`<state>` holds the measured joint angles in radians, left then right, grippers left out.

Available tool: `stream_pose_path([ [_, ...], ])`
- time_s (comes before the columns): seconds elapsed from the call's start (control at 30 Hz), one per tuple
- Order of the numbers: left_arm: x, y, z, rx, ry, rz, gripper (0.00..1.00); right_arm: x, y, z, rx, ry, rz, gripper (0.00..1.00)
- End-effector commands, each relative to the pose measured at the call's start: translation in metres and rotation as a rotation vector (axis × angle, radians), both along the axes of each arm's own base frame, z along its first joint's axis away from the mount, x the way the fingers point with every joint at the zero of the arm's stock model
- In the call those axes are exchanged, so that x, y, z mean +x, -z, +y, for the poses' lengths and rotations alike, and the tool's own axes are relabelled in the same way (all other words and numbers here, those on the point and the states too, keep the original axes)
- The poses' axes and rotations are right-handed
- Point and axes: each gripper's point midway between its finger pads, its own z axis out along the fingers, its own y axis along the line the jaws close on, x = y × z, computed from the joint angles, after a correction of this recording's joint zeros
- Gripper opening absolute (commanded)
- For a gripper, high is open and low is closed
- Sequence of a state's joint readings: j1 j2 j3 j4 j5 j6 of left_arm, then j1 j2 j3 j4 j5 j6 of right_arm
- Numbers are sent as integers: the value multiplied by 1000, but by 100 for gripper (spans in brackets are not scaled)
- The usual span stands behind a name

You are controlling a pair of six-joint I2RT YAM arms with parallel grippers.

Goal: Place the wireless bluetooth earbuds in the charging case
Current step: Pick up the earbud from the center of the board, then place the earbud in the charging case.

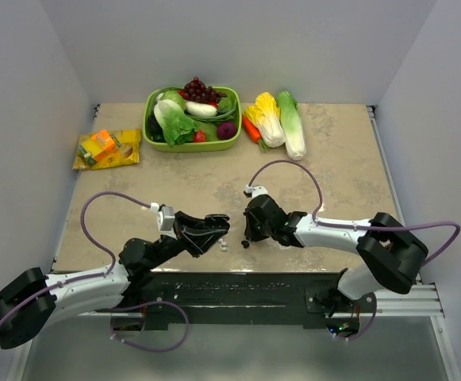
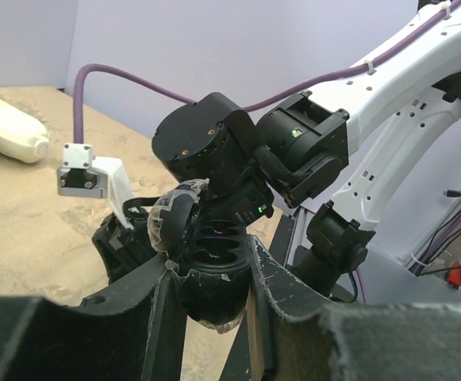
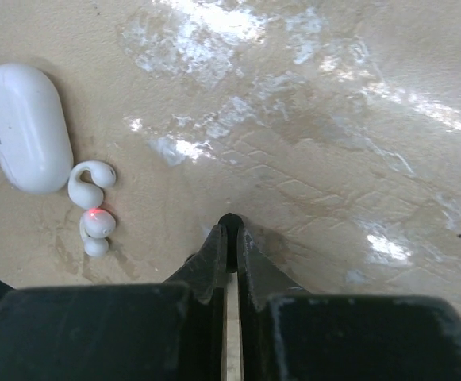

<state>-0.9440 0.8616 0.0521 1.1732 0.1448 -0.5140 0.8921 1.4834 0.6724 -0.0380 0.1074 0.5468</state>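
My left gripper (image 1: 211, 233) is shut on a black charging case (image 2: 213, 274) and holds it above the table. Its lid (image 2: 171, 224) is open and the dark sockets face up. My right gripper (image 1: 246, 240) points down at the table just right of the case. It is shut on a tiny black earbud (image 3: 230, 221) pinched at its fingertips. Two white earbuds (image 3: 92, 184) lie on the table to its left, one with a red light (image 3: 96, 223). They sit beside a closed white case (image 3: 22, 127). The other black earbud lies on the table beside my right gripper's fingertips.
A green basket (image 1: 157, 144) of vegetables stands at the back centre. Loose cabbages and a carrot (image 1: 279, 121) lie to its right. Snack packets (image 1: 107, 148) lie at the back left. A black rail (image 1: 238, 290) runs along the near edge.
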Motion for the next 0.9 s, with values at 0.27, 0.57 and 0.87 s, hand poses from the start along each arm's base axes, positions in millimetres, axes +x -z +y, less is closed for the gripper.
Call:
stream_pose_path([
  [0.27, -3, 37, 19, 62, -56, 10, 0, -3, -152, -33, 146, -28, -315, 0],
  [0.57, -6, 7, 23, -6, 8, -99, 0, -71, -281, -28, 456, -402, -523, 0],
  [0.87, -41, -7, -27, 43, 391, -170, 0, -107, -302, -9, 535, -661, -505, 0],
])
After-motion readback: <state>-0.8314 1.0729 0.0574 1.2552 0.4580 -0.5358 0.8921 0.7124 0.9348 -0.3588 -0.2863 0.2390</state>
